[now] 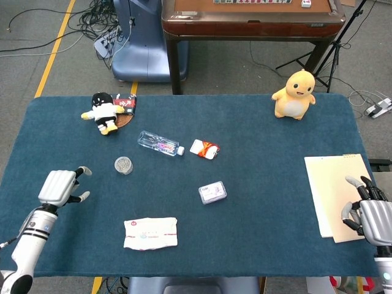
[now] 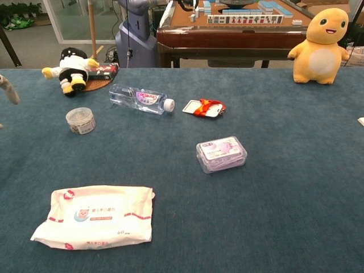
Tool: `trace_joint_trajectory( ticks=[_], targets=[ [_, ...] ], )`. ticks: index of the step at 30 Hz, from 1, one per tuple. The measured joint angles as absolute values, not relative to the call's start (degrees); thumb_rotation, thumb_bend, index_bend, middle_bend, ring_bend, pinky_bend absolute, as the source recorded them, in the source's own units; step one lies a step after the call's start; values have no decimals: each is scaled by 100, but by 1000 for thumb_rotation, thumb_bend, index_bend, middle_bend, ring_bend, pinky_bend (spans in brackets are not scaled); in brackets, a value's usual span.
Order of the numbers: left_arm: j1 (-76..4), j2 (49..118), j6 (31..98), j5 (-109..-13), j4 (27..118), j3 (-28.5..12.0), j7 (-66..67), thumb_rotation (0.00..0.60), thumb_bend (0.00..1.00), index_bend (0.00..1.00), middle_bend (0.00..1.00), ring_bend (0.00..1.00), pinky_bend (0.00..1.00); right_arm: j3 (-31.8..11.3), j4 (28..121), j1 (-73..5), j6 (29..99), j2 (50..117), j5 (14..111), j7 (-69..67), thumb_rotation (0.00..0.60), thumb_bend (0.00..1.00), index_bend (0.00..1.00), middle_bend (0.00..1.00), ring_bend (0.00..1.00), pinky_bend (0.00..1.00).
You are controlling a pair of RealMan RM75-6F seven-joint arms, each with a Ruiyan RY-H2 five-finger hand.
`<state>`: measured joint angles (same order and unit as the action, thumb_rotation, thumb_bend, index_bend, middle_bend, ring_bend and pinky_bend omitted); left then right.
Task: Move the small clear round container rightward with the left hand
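The small clear round container stands upright on the blue table, left of centre, below a lying water bottle. My left hand hovers over the table to the container's lower left, about a hand's width away, fingers apart and holding nothing; in the chest view only a fingertip of it shows at the left edge. My right hand hovers at the table's right edge over a beige sheet, fingers loosely spread and empty.
A water bottle, a red-and-white packet, a small clear box and a wet-wipes pack lie around the centre. A black-and-white plush sits far left, a yellow plush far right, a beige sheet at right.
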<state>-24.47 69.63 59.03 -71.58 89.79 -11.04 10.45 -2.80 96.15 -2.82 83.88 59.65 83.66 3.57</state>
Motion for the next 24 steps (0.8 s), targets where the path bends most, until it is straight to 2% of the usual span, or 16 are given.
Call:
trace_joint_trajectory(
  ticks=[10, 16, 24],
  targets=[
    [-3200, 7175, 5040, -5937, 8802, -1344, 1407, 600, 251, 276, 1000, 1000, 1000, -290, 9621, -247, 8430, 5911, 8377, 248, 600, 80, 227, 189, 73, 235],
    [-3626, 7397, 4876, -5119, 8600, -1358, 2066, 600, 303, 262, 1000, 1000, 1000, -296, 9627, -216, 8480, 5885, 8396, 189, 600, 80, 227, 189, 73, 235],
    [-4132, 7594, 4809, -4096, 8381, -1300, 2836, 600, 318, 225, 1000, 1000, 1000, -292, 9633, -196, 8502, 5857, 8424, 135, 600, 80, 228, 189, 74, 235]
  ],
)
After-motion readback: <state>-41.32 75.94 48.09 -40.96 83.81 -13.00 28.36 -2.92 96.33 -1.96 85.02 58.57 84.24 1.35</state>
